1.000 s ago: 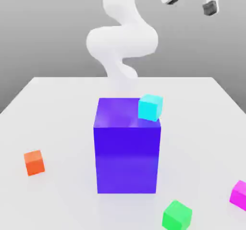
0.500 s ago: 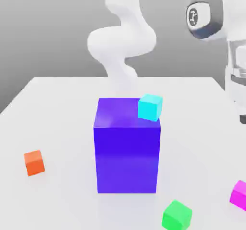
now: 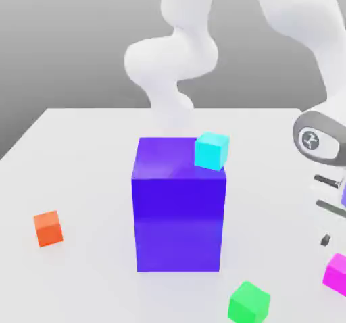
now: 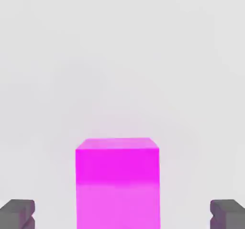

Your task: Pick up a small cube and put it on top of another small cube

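Above the magenta cube (image 4: 117,182), gripper (image 4: 122,214) hangs spread wide.

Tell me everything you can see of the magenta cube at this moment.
The magenta cube is small, plain, uniformly coloured and matte, sitting flat and upright on the white table at the exterior view's right edge. The open gripper hangs over it, a finger on either side, not touching. The green cube lies nearby, apart.

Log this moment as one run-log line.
phase: approach | gripper: open, straddling magenta cube | held: nothing | cyan cube: atop blue block | orange cube, green cube: on table
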Controlling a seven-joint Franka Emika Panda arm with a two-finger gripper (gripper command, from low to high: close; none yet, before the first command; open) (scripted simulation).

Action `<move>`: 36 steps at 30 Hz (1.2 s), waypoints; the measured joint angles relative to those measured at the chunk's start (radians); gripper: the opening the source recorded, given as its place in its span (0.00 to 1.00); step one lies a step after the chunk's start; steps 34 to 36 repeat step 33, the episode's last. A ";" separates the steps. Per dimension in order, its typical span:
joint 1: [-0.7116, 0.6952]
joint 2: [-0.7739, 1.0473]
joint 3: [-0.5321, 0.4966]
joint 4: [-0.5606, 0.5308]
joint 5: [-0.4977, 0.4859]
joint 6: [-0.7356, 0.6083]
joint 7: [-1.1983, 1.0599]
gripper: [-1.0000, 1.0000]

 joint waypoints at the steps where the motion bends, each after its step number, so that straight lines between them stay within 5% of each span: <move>1: 0.002 0.021 -0.003 0.004 -0.003 0.016 0.002 0.00; 13: -0.017 -0.133 0.010 -0.030 0.024 -0.105 -0.001 0.00; 24: -0.136 -0.298 -0.218 -0.102 0.130 -0.199 0.446 0.00; 28: -0.160 -0.202 -0.216 -0.101 0.180 -0.104 0.453 0.00; 29: -0.167 -0.168 -0.208 -0.100 0.192 -0.074 0.446 1.00; 36: -0.167 -0.168 -0.208 -0.100 0.192 -0.074 0.446 1.00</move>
